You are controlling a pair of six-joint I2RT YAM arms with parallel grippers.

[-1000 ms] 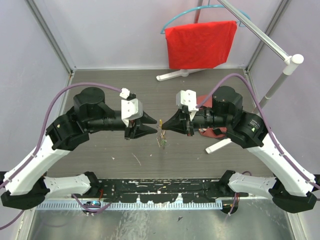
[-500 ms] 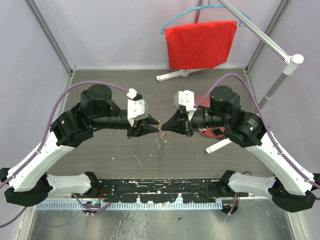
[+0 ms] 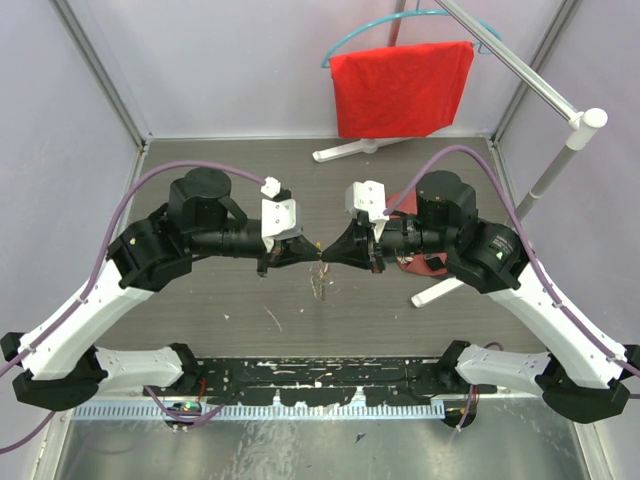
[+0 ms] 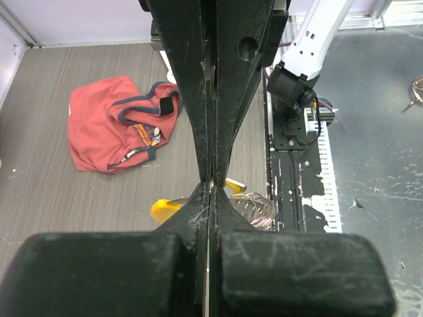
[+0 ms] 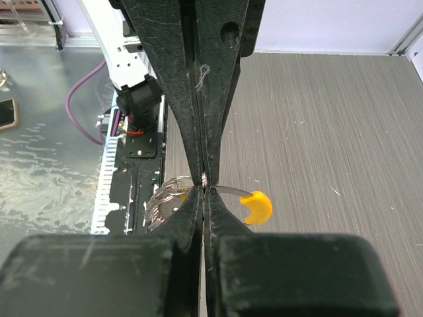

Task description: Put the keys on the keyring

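Observation:
My left gripper (image 3: 308, 253) and right gripper (image 3: 327, 254) meet tip to tip above the middle of the table, both shut. The keyring (image 3: 320, 283) hangs from where they meet. In the left wrist view my left gripper (image 4: 210, 188) pinches the loop, with its yellow curved section (image 4: 165, 209) to the left and grey coiled rings (image 4: 256, 208) to the right. In the right wrist view my right gripper (image 5: 203, 190) pinches the thin metal strip, with the yellow section (image 5: 256, 206) to the right and the rings (image 5: 162, 201) to the left. I cannot make out the keys.
A red garment (image 4: 112, 129) lies on the table behind the right arm. A red cloth (image 3: 400, 85) hangs on a teal hanger at the back, on a white stand (image 3: 440, 290). The black base rail (image 3: 320, 375) runs along the near edge.
My left gripper was open and apart from the right one. It has moved right to the keyring and shut at the right gripper's tip. The right gripper has shifted slightly left.

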